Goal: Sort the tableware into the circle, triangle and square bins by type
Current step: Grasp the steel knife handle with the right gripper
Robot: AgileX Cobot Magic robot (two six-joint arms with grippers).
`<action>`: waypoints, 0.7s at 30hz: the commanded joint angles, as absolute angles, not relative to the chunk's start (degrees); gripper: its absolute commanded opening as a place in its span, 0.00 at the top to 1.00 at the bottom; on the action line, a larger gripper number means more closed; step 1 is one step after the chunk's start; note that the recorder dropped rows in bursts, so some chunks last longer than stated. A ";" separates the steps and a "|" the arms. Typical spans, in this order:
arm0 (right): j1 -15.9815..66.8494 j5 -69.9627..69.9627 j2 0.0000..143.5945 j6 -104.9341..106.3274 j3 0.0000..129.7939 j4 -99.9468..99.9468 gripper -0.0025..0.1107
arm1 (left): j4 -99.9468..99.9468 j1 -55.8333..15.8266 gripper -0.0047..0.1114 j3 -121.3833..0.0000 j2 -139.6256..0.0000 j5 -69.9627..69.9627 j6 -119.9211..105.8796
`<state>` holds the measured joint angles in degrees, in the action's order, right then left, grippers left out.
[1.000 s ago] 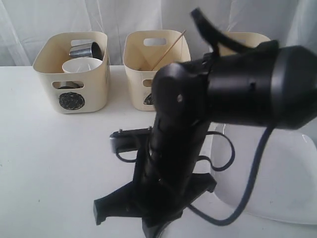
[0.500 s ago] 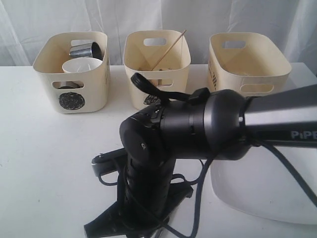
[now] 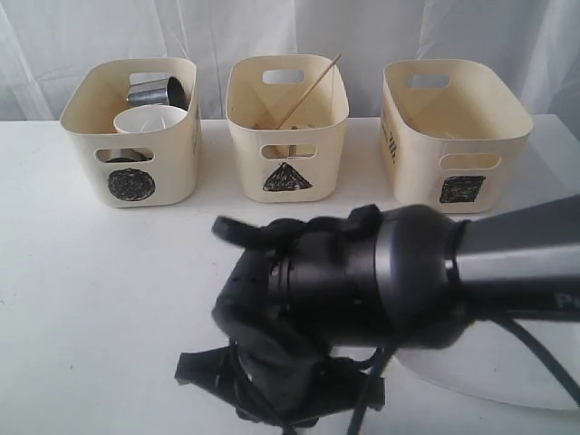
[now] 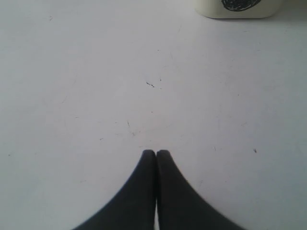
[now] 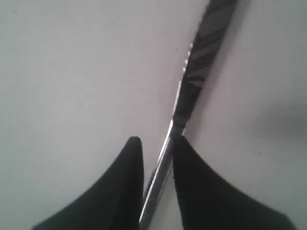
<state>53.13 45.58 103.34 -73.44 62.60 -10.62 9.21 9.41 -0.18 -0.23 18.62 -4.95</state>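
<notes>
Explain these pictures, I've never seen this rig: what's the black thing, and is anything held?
The wide picture is from a camera off the arms: the black bulk is the right arm, in front of the circle bin, triangle bin and square bin on a white table. The other two come from cameras on the wrists. The left gripper is shut and empty above the table. The right gripper is open, its fingers either side of a steel knife lying on the table; nothing is gripped yet.

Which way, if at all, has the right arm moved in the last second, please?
Yes: the right arm dropped down-left, uncovering the triangle bin and square bin.
</notes>
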 commanded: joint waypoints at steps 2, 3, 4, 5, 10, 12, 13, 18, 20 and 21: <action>58.25 47.89 101.88 -81.39 61.18 -18.49 0.79 | 9.76 9.68 0.96 0.00 0.00 20.08 -4.94; 58.25 48.66 102.09 -82.21 61.18 -18.49 0.79 | 9.76 9.68 0.96 0.00 0.00 20.08 -4.94; 58.25 49.43 102.43 -82.69 61.18 -18.49 0.79 | 9.76 9.68 0.96 0.00 0.00 20.08 -4.94; 58.25 50.08 102.57 -82.69 61.18 -18.49 0.79 | 9.76 9.68 0.96 0.00 0.00 20.08 -4.94; 58.25 48.28 103.83 -82.26 61.18 -15.21 0.79 | 9.76 9.68 0.96 0.00 0.00 20.08 -4.94; 58.25 48.15 103.83 -81.98 61.18 -15.21 0.79 | 9.76 9.68 0.96 0.00 0.00 20.08 -4.94; 58.25 48.03 103.83 -80.76 61.18 -15.51 0.79 | 9.76 9.68 0.96 0.00 0.00 20.08 -4.94; 58.25 46.20 104.17 -79.67 61.18 -20.23 0.79 | 9.76 9.68 0.96 0.00 0.00 20.08 -4.94; 58.25 46.27 104.41 -79.67 61.18 -20.49 0.79 | 9.76 9.68 0.96 0.00 0.00 20.08 -4.94; 58.25 46.57 104.41 -79.67 61.18 -19.95 0.79 | 9.76 9.68 0.96 0.00 0.00 20.08 -4.94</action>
